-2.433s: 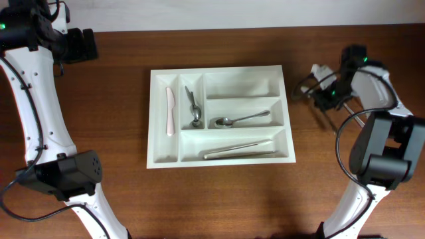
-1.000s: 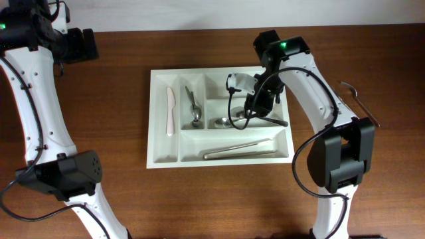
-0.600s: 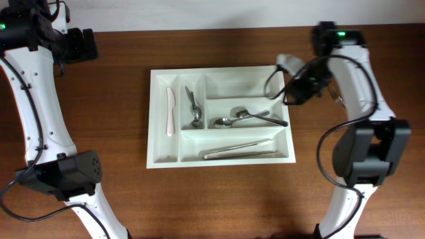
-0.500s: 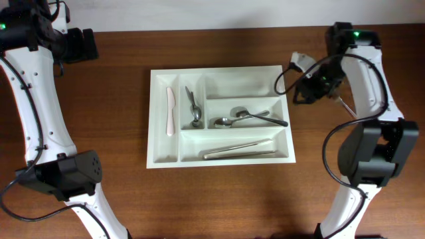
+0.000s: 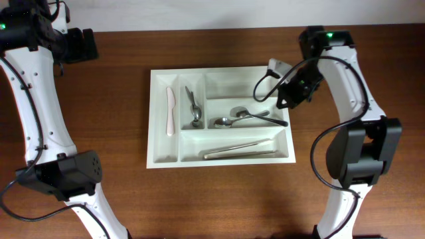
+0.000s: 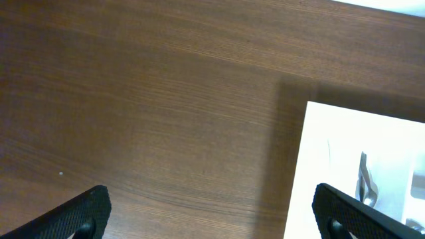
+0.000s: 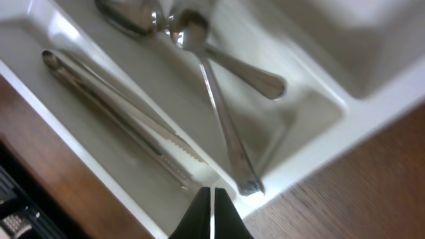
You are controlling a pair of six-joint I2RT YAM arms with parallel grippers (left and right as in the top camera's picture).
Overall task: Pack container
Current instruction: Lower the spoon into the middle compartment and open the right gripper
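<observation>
The tray [image 5: 239,85] lies mid-desk [image 5: 219,199]. The right pincer [image 5: 289,96] hangs over its right rim, fingers seemingly pressed together, empty. The left pincer [image 6: 212,216] gapes well to its left. A pale strip [image 5: 199,13] runs behind the brown wood.

Your right gripper [image 5: 285,101] has come back from the table's right side to the container's [image 5: 219,70] right edge, and a second spoon [image 5: 260,117] now lies in its middle compartment, crossing the first spoon [image 5: 226,122].

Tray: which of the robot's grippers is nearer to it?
Right. The right gripper hangs over the tray's right edge; the left gripper sits well off beyond its top-left corner.
</observation>
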